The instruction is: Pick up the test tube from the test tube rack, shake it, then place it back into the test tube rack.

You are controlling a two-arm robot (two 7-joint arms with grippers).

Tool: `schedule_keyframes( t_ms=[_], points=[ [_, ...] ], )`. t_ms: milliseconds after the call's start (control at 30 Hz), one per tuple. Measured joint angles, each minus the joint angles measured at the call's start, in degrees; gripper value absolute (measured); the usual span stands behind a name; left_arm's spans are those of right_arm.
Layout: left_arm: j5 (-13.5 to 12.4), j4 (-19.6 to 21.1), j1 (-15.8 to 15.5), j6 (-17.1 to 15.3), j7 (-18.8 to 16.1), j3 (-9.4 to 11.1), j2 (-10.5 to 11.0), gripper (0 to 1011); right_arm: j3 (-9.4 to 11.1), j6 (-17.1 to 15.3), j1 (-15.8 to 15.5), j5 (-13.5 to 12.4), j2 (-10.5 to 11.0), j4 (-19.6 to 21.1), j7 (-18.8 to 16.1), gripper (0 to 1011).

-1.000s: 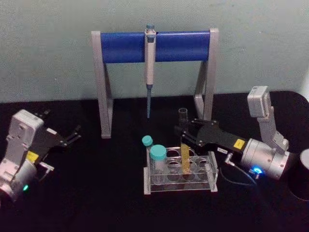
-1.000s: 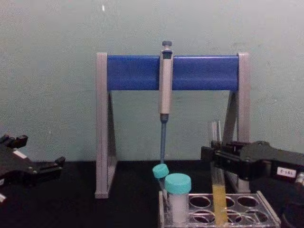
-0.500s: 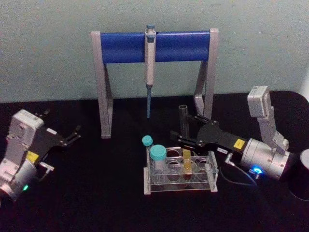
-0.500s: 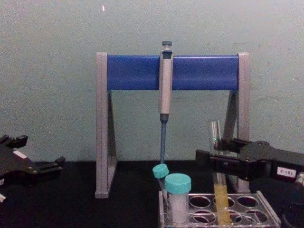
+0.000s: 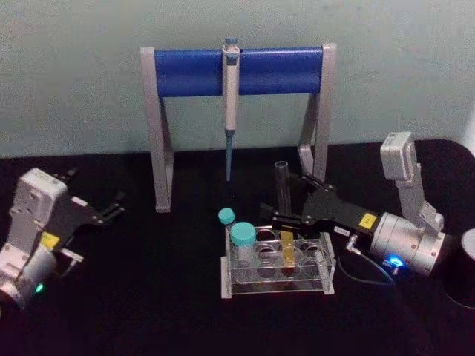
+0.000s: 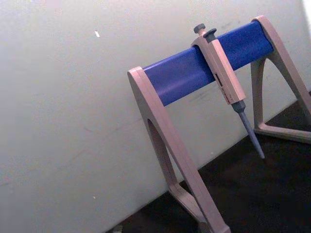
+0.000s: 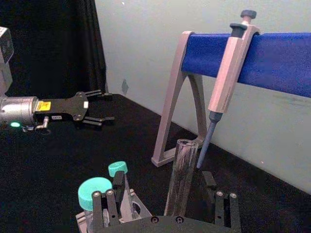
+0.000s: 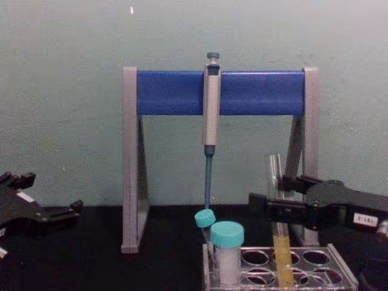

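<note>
Fingers [image 8: 262,202] of the right gripper [image 5: 280,194] now stand apart, one on each side of the test tube [image 5: 286,245], no longer clamped on it as they were a second ago. The glass is free and stands by itself in the rack [image 5: 276,288], which sits a little right of the middle of the table [image 5: 148,297], nearer the front edge than the back.

That release suggests the putting-back is done. The tube is home in a hole just right of the rack's middle. As I judge it, all that remains is for the arm to draw back without brushing the glass, since the fingers flank it closely.

The tube is long, thin and clear, with an open mouth. It leans very slightly, and its top rises well above the rack. Yellow liquid fills its lower part.

Teal-capped vials [image 5: 242,236] stand at the rack's left end. The left gripper [image 5: 119,205] hangs parked near the table's left edge, fingers apart.
</note>
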State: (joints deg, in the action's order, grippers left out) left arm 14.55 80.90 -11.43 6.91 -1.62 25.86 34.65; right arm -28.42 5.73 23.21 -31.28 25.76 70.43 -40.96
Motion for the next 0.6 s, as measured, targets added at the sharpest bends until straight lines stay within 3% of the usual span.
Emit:
schedule_keyframes(
  t_ms=[367,600],
  points=[
    [0.0,0.0,0.0,0.0,0.0,0.0,0.0,1001,0.0,0.2,-0.2,0.3,0.1,0.6,0.5,1000],
    [0.0,0.0,0.0,0.0,0.0,0.0,0.0,1001,2.4,2.3,-2.4,0.0,0.2,4.5,3.5,1000]
  ],
)
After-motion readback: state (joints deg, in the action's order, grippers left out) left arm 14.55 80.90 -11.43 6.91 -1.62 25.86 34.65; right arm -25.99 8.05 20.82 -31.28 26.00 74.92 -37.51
